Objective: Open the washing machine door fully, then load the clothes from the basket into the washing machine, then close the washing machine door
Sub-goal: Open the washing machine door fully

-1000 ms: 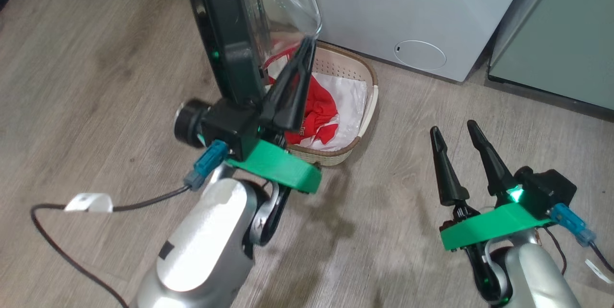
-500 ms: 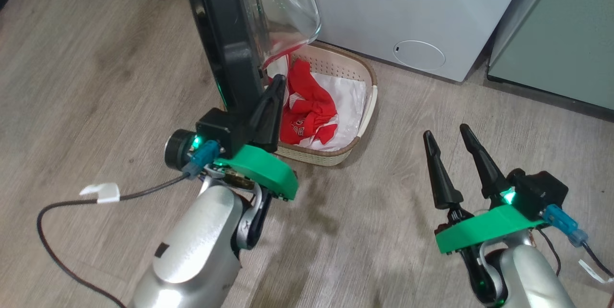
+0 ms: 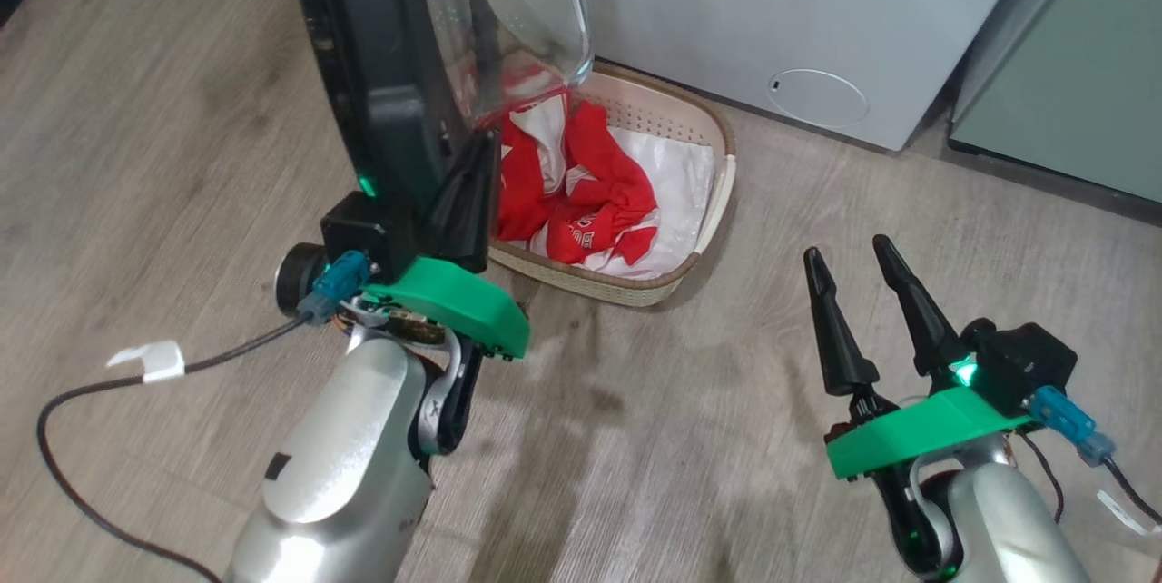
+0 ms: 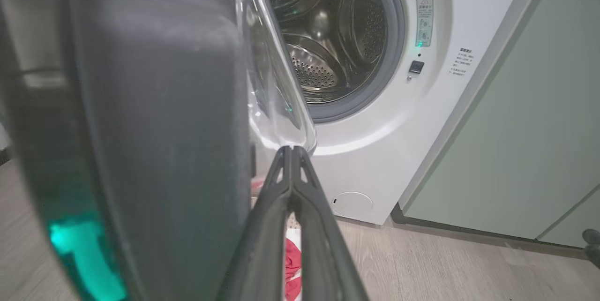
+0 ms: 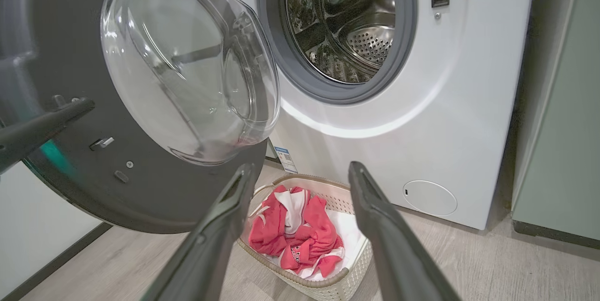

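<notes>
Head view looks down on a wood-look floor with the washing machine standing white at the top and a pale green cabinet just beside it on the right. The washing machine door is swung out from the machine and seen nearly edge-on. Its black rim is toward the left and its clear glass bowl bulges toward the right, above the left end of the basket. The basket sits on the floor just in front of the machine. The clothes, red with white panels and lettering, lie bunched in its left half on a white sheet. The left tool is clenched, its 2 fingers pressed together with nothing between them. It lies along the inner side of the door's lower rim, over the basket's left edge; whether it touches the door cannot be told. The right tool is released, its 2 fingers spread apart and empty, over bare floor well to the right of the basket. Right wrist view looks between those fingers at the basket and the open hatch, where the steel drum is ringed by a grey seal. Left wrist view puts the clenched fingertips just under the glass bowl's lower edge.
</notes>
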Motion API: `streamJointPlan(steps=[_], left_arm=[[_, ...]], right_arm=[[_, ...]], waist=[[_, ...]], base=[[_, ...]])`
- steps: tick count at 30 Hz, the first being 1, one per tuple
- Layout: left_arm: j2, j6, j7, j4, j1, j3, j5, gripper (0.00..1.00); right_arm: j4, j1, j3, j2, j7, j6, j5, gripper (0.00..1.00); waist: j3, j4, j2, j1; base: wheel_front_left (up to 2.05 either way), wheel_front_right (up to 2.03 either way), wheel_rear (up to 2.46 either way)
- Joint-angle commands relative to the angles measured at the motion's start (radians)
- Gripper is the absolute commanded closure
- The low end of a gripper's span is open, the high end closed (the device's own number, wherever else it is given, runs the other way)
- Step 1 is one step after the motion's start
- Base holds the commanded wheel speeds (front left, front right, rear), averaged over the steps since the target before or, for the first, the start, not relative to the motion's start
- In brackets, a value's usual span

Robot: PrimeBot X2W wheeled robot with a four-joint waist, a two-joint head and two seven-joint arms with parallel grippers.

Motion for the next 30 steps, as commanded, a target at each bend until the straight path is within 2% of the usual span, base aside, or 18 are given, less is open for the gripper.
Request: streamJointPlan(steps=[1, 5, 11, 19, 30], left_arm=[[0.016, 0.0, -0.005, -0.019, -0.02, 0.058, -0.001, 1.0], [0.016, -0.004, -0.005, -0.013, -0.016, 0.091, 0.007, 1.0], [0.016, -0.017, -0.005, -0.007, -0.009, 0.2, 0.036, 1.0], [0.02, -0.073, -0.005, 0.048, -0.016, 0.382, 0.071, 1.0], [0.066, -0.129, -0.005, 0.094, -0.078, 0.6, 0.125, 1.0]], right_arm=[[-0.035, -0.032, 0.021, 0.004, 0.007, 0.0, -0.007, 0.0], [-0.038, -0.031, 0.021, 0.004, 0.012, 0.0, -0.01, 0.0], [-0.053, -0.037, 0.017, 0.004, 0.027, 0.0, -0.028, 0.0], [-0.074, -0.036, 0.01, 0.004, 0.045, 0.0, -0.038, 0.0], [-0.101, -0.044, 0.015, 0.004, 0.075, 0.0, -0.071, 0.0]], waist=[[0.006, 0.012, 0.0, 0.0], [0.011, 0.024, 0.0, 0.0], [0.021, 0.044, 0.0, 0.0], [0.039, 0.046, 0.0, 0.0], [0.092, 0.019, 0.0, 0.0]], base=[[0.0, 0.0, 0.0], [0.0, 0.0, 0.0], [0.0, 0.0, 0.0], [0.0, 0.0, 0.0], [0.0, 0.0, 0.0]])
